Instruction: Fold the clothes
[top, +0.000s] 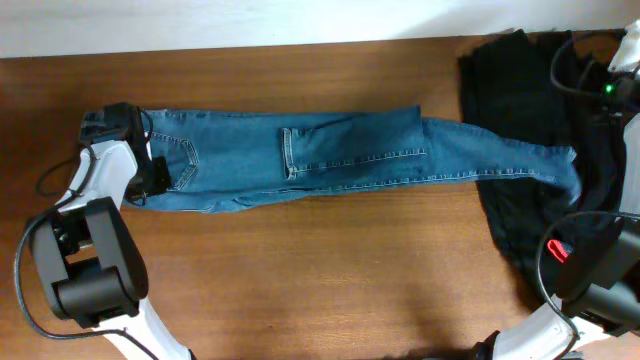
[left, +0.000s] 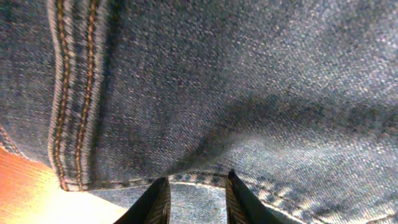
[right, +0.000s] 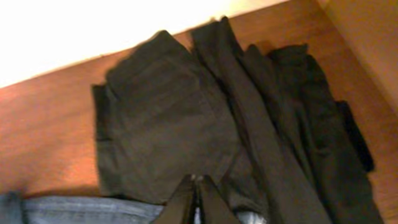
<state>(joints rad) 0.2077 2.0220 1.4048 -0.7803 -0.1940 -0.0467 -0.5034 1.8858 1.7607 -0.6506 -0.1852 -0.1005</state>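
The blue denim jeans (top: 340, 155) lie stretched across the table, waist at the left and one leg running right onto the black garments. My left gripper (top: 152, 178) is at the waist end. In the left wrist view its fingers (left: 198, 177) stand narrowly apart with denim (left: 249, 81) beneath them, at a stitched hem. My right gripper (right: 196, 178) has its fingers pressed together above the black garments. I can make this gripper out against the dark cloth in the overhead view.
Black garments (top: 520, 90) are heaped at the right end of the table and take up the middle of the right wrist view (right: 168, 112). A small red-pink item (top: 557, 250) sits by the right arm. The wooden table (top: 330, 270) meets a white wall at the back.
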